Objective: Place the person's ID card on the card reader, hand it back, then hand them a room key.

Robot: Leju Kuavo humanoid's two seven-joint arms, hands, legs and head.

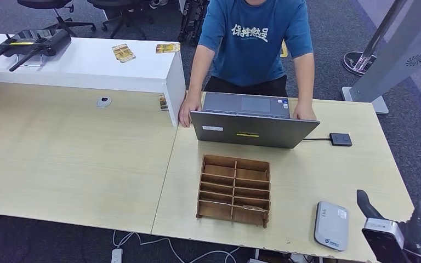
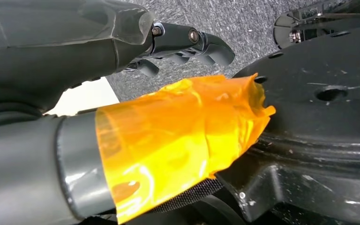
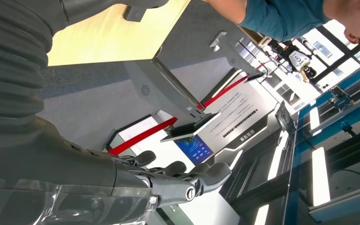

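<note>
A grey card reader (image 1: 330,225) lies near the table's front right corner. My right hand (image 1: 416,219) hovers just right of it, past the table edge, fingers (image 3: 187,180) stretched out and holding nothing. My left hand (image 2: 136,117) hangs over grey carpet; its thumb is wrapped in orange tape, its dark fingers (image 2: 187,42) are apart from it, and nothing is in it. A person in a blue T-shirt (image 1: 255,41) stands across the table with both hands resting beside an open laptop (image 1: 252,129). Two yellow cards (image 1: 123,52) lie on the white counter (image 1: 87,71).
A wooden slotted organiser (image 1: 234,189) stands in the middle of the table in front of the laptop. A small black box (image 1: 340,139) on a cable sits right of the laptop. A drone controller (image 1: 30,44) rests on the counter's far left. Another card (image 1: 163,102) leans at the counter's end.
</note>
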